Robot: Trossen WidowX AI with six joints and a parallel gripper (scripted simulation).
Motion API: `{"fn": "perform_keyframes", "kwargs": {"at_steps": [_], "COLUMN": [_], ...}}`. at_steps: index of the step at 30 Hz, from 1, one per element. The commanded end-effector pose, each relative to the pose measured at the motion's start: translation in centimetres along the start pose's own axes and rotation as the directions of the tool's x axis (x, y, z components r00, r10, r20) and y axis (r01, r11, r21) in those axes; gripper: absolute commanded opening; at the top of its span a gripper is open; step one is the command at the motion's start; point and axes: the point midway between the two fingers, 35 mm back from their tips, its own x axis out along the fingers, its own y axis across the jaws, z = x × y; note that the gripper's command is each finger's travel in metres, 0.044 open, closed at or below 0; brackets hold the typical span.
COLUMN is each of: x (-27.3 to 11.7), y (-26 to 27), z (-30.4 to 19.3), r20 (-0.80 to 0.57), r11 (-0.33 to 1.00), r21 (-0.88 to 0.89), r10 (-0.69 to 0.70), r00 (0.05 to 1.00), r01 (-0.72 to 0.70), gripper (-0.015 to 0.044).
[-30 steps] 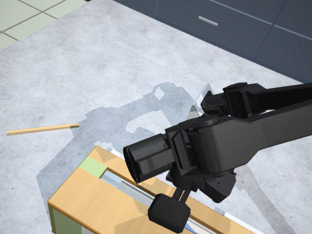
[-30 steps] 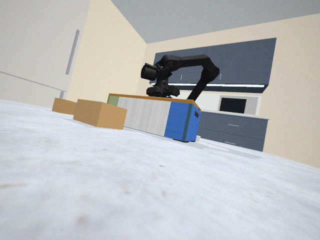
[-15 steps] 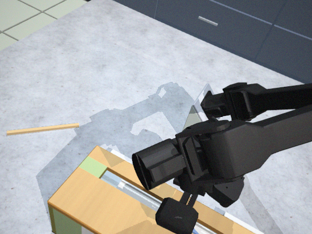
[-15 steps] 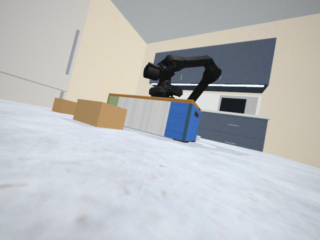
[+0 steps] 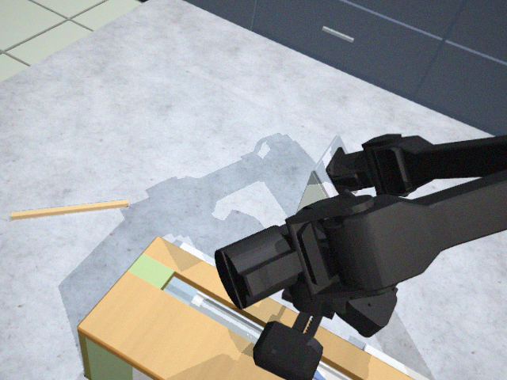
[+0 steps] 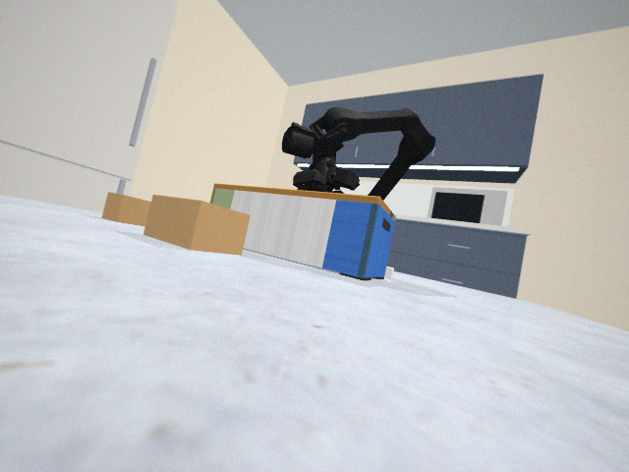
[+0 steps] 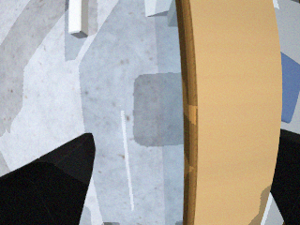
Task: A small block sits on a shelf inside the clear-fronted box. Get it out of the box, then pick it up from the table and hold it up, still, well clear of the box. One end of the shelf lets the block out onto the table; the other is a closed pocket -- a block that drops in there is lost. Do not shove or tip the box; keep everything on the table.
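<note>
Orange-topped box (image 5: 135,310) (image 6: 284,218) (image 7: 234,94): green end at ten o'clock from my gripper (image 5: 327,333) (image 6: 327,183) (image 7: 172,137), top view | fingers spread, empty, lowered astride the top strip, one in the slot | blue block partly seen inside

a wooden strip (image 7: 236,108) runs between the open tool's (image 7: 185,161) black fingers.

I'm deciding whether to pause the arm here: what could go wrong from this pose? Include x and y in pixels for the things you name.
The open gripper (image 6: 326,184) (image 7: 172,137) has its fingers on either side of the box's top strip (image 7: 234,112); closing or moving sideways might shove the box (image 5: 135,310) (image 6: 284,223).

Lowering further could press the gripper onto the top and tip it.

The block is only partly in view, so a blind push might send it into the pocket.
</note>
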Motion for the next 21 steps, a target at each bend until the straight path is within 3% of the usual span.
{"fn": "perform_keyframes", "kwargs": {"at_steps": [1, 21], "x": [0.0, 0.4], "y": [0.0, 0.0], "z": [-0.2, 1.7], "r20": [-0.001, 0.0], "r11": [1.0, 1.0], "r21": [-0.002, -0.002], "r10": [0.001, 0.001], "r00": [1.0, 1.0], "r01": [-0.001, -0.001], "gripper": [0.04, 0.04]}}
